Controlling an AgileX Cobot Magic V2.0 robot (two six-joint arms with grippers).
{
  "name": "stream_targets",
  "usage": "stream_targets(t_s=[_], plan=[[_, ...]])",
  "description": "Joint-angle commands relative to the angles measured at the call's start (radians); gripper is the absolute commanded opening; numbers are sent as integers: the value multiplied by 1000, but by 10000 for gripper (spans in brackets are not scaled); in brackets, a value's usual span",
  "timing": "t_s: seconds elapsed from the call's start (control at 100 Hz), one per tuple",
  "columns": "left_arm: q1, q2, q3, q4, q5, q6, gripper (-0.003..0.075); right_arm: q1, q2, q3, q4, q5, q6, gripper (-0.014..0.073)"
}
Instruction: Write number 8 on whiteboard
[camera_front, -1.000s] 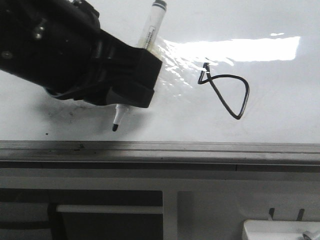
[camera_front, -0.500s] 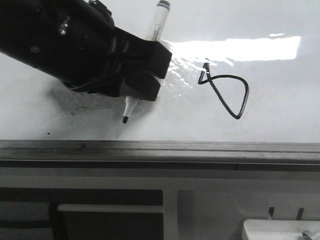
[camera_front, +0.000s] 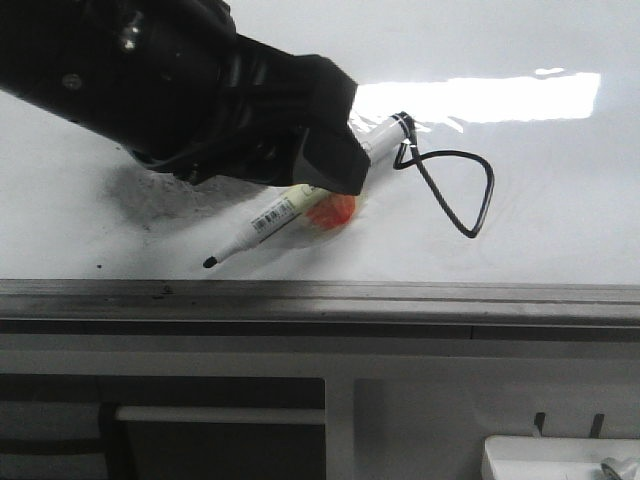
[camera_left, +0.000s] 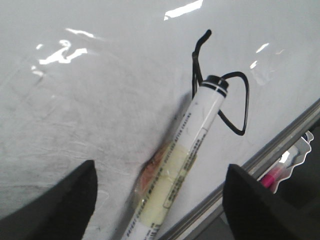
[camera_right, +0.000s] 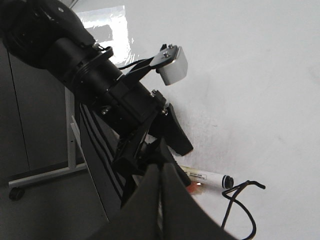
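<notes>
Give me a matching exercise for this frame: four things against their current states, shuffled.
Things:
1. marker
2. left hand
3. right hand
4. number 8

States:
A. shut
B. lying flat on the whiteboard
C. open, fingers either side of the marker
D. thin black line, a lopsided loop

Pairs: 1-B, 2-C, 3-A, 4-D

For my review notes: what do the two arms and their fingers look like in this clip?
The left arm is matte black and cylindrical, with visible screws, thin black cables and a small pale grey box on a bracket. The left gripper is a blocky black housing; its fingers are flat, dark wedges. Of the right gripper, only black, tapering fingers show, pressed together.
</notes>
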Motion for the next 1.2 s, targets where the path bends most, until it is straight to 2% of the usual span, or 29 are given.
stream_targets(t_s=[0.0, 0.18, 0.3, 0.35, 0.44, 0.61, 0.86, 1.19], plan=[[26, -16, -17, -4, -206, -2, 552, -4, 5, -25, 24, -54, 2, -64], [24, -155, -15, -26, -193, -2, 550, -4, -12, -25, 1, -45, 2, -64], [-3, -338, 20, -18, -192, -2, 514, -4, -83, -20, -127, 25, 16, -63], [-17, -420, 47, -11, -192, -2, 474, -4, -124, -7, -191, 20, 74, -63], [-39, -574, 118, -8, -189, -2, 342, -8, -214, 40, -279, -26, 177, -63], [-54, -827, 287, -8, -165, -2, -25, -12, -370, 150, -306, -77, 215, -63], [-54, -1052, 488, -7, -165, -2, -20, -12, -425, 194, -306, -70, 215, -63], [-54, -1072, 616, -7, -165, -2, -20, -12, -425, 200, -306, -70, 215, -64]])
